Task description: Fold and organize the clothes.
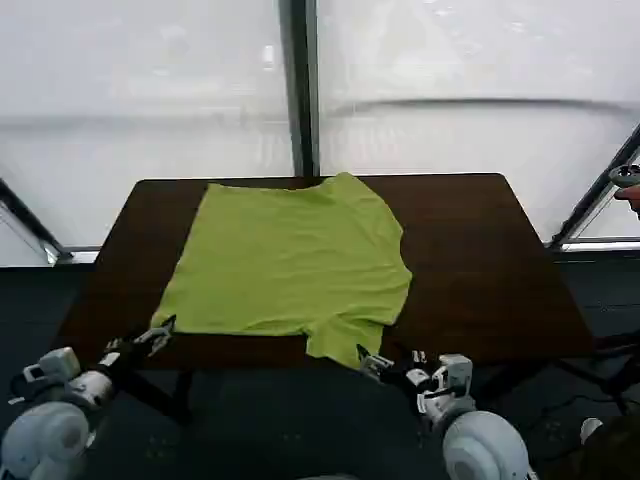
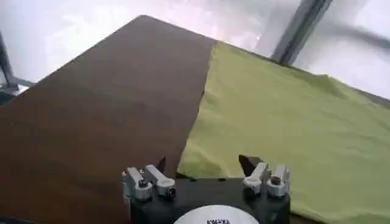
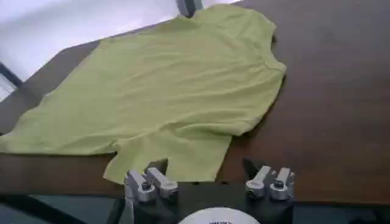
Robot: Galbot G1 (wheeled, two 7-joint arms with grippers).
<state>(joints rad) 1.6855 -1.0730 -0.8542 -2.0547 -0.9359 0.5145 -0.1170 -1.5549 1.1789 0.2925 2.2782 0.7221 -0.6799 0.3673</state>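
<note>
2 hands reach toward the near edge of the table (image 1: 500, 290). The left hand (image 1: 158, 335) is at the near left corner, pointing at the corner of the T-shirt (image 1: 290, 265) that lies there; in the left wrist view its fingers (image 2: 247, 163) are spread, with the cloth edge just in front of them and not pinched. The right hand (image 1: 368, 362) is at the near edge, just beside the sleeve that hangs a little over this edge. Its fingers (image 3: 250, 165) are also spread and hold nothing, and the sleeve lies close in front of them.

There is 1 T-shirt, lime-green, lying flat on the dark brown table. It covers the left and middle part, from the far edge to the near edge, with some wrinkles. The right part of the table is bare wood.

Behind the table stands a white wall with 1 dark vertical post (image 1: 298, 90). Nothing lies between the hands and the T-shirt.
</note>
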